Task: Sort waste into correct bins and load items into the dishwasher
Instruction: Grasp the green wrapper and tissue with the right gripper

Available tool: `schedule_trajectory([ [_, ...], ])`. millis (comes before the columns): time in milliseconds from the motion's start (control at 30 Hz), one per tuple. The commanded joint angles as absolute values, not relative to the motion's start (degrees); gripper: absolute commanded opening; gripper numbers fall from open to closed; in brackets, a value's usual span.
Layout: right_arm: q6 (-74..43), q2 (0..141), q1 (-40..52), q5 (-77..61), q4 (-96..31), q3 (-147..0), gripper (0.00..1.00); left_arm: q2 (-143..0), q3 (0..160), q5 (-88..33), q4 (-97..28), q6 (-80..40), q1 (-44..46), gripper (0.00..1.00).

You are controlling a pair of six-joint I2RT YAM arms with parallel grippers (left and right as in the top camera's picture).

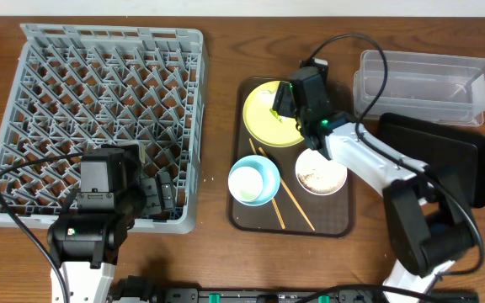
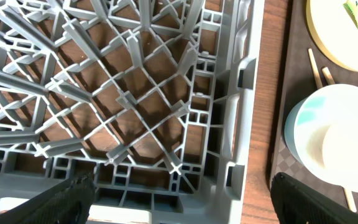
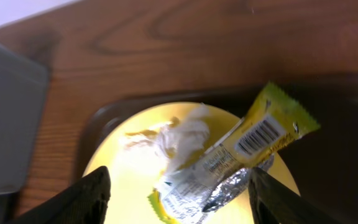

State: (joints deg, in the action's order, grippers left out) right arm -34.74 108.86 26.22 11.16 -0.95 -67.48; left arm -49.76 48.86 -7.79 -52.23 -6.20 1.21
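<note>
My right gripper [image 1: 286, 103] hovers over the round yellow plate [image 1: 263, 118] on the brown tray. Its jaws stand open [image 3: 179, 205]. Between them on the plate [image 3: 123, 180] lies the yellow-green wrapper [image 3: 247, 152] with a foil end, beside a crumpled white scrap [image 3: 182, 138]. Neither finger grips it. My left gripper [image 1: 154, 198] is open [image 2: 182, 205] over the near right corner of the grey dish rack [image 2: 135, 112], holding nothing. The light blue cup [image 1: 253, 181], the white bowl with rice crumbs [image 1: 320, 172] and the chopsticks [image 1: 291, 206] rest on the tray.
The brown serving tray [image 1: 331, 217] sits right of the rack [image 1: 99, 101]. A clear tub [image 1: 423, 80] stands at the far right, with the flat black tray [image 1: 445, 156] in front of it. The right arm's base and cables lie near the black tray.
</note>
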Motion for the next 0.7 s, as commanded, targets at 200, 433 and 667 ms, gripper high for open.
schedule_trajectory([
  [200,-43.1,116.4,26.3,14.0,5.5,-67.9,0.79,-49.7,50.3,-8.4,-52.2,-6.7,0.9,0.92],
  [433,-47.4,119.6,26.2,14.6,8.7,-67.9,0.8,-49.7,50.3,-8.4,-52.2,-6.7,0.9,0.92],
  [667,-48.1,121.8,26.6,14.5,10.5,-67.9,0.59,-49.7,50.3,-8.4,-52.2,-6.7,0.9,0.92],
])
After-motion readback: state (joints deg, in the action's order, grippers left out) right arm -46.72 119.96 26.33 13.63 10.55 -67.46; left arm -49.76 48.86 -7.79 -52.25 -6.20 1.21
